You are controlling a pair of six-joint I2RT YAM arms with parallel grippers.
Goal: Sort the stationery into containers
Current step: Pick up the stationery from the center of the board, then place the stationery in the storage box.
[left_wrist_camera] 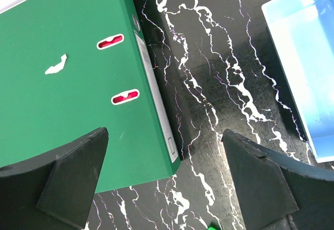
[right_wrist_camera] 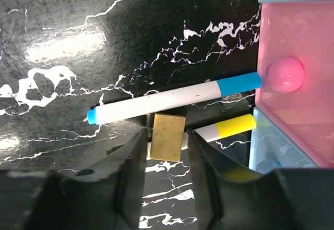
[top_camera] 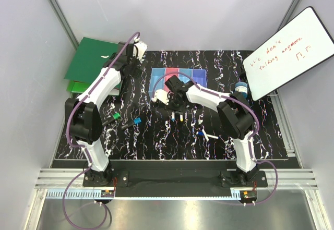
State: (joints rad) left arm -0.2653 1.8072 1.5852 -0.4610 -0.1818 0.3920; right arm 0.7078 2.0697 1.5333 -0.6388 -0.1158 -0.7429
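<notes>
A black marbled surface (top_camera: 156,146) carries a green ring binder (top_camera: 91,65) at its far-left corner and a whiteboard (top_camera: 289,52) with red writing leaning over its far-right corner. The left arm (top_camera: 99,92) reaches toward the binder; its left fingers (left_wrist_camera: 73,178) are spread wide with nothing between them, hanging above the binder's spine edge and bare surface.

The row of containers (top_camera: 178,79) (light blue, pink, light blue, violet-blue) sits near the middle of the far edge. The right arm (top_camera: 209,97) stretches to their near-left end, where the right fingers (right_wrist_camera: 130,162) are closing around a small tan block (right_wrist_camera: 168,136), just above the surface.

Beneath and beside the block lie a white marker with blue cap (right_wrist_camera: 175,98) and a white marker with yellow cap (right_wrist_camera: 227,128), both just beside the pink bin (right_wrist_camera: 302,110). A green piece (top_camera: 116,116) and a blue piece (top_camera: 137,121) lie left of centre, and a white stick (top_camera: 211,136) lies right of centre.
</notes>
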